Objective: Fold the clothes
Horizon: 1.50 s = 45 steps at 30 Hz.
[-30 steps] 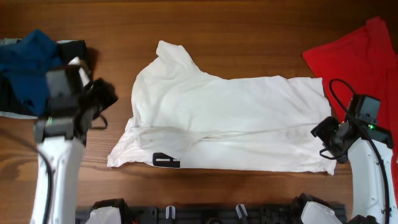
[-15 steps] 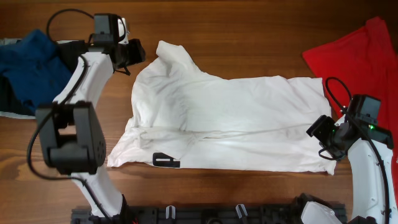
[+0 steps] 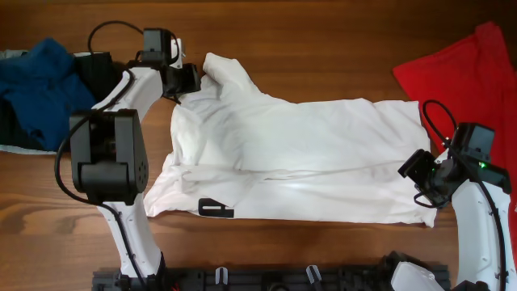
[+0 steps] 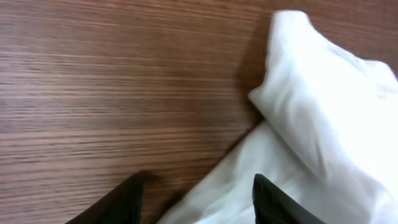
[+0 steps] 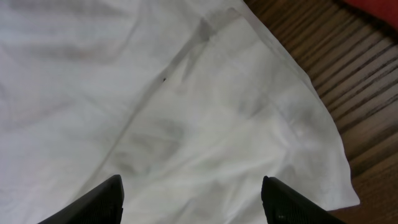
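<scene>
The white shirt (image 3: 299, 153) lies flat mid-worktop (image 3: 323, 32), sleeve (image 3: 222, 69) toward the far-left corner. Left gripper (image 4: 196, 180) hovers at that sleeve, jaws apart and empty, probably to fold it inward. Right gripper (image 5: 193, 181), jaws wide, hangs over the hem (image 5: 298, 124); red shirt (image 3: 468, 73) far-right.

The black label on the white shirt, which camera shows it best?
Overhead: the black label shows whole on the white shirt, near its front edge. Both wrist views show the shirt's plain cloth, no label.

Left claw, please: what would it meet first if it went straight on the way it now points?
Most likely the white shirt, whose edge lies just ahead; the height above the cloth is unclear.
</scene>
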{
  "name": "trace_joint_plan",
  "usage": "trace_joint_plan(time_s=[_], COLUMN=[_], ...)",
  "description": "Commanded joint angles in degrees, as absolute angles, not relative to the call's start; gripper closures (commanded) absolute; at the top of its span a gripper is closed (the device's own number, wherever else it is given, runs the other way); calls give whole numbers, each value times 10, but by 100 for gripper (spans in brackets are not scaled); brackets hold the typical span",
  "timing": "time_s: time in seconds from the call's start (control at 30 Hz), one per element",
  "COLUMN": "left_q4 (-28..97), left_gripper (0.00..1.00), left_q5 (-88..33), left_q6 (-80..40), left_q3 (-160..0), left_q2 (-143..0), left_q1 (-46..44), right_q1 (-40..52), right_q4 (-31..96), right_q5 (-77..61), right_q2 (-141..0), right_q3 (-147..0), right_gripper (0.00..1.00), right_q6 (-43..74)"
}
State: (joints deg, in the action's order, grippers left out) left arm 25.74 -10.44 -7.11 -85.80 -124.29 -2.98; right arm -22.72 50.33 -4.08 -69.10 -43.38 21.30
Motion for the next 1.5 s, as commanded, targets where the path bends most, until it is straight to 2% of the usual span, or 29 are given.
trace_joint_plan(time_s=[0.0,0.07,0.17,0.27,0.3,0.33,0.37,0.43,0.6,0.77,1.0,1.27,1.47], left_q4=[303,316,336,354,357,359,358,357,358,357,341,388,403], left_gripper=[44,44,52,53,59,82,91,95,96,96,96,96,96], left_q5=[-117,-117,-117,-117,-118,-118,-120,-120,-120,-131,-249,-249,-240], left_q6=[-60,-60,-60,-60,-60,-60,-60,-60,-60,-64,-126,-155,-155], left_q3=[-854,-854,-854,-854,-854,-854,-854,-854,-854,-854,-854,-854,-854], left_q2=[-1273,-1273,-1273,-1274,-1274,-1274,-1274,-1274,-1274,-1262,-1198,-1186,-1186], left_q1=[-53,-57,-57,-57,-57,-58,-59,-61,-65,-65,-33,11,13], right_q1=[-229,-229,-229,-229,-229,-229,-229,-229,-229,-229,-228,-227,-227], right_q4=[502,502,502,502,502,502,502,502,501,479,465,341,277], right_q5=[-48,-48,-48,-48,-48,-48,-48,-48,-48,-61,-80,-150,-158], right_q2=[-685,-685,-685,-685,-685,-685,-685,-685,-685,-688,-801,-1002,-1085], right_q3=[-444,-444,-444,-444,-444,-444,-444,-444,-444,-456,-601,-672,-672], right_gripper=[28,28,28,29,28,28,28,29,30,43,30,30,31], right_q6=[206,206,206,206,206,206,206,206,210,209,172,121,122])
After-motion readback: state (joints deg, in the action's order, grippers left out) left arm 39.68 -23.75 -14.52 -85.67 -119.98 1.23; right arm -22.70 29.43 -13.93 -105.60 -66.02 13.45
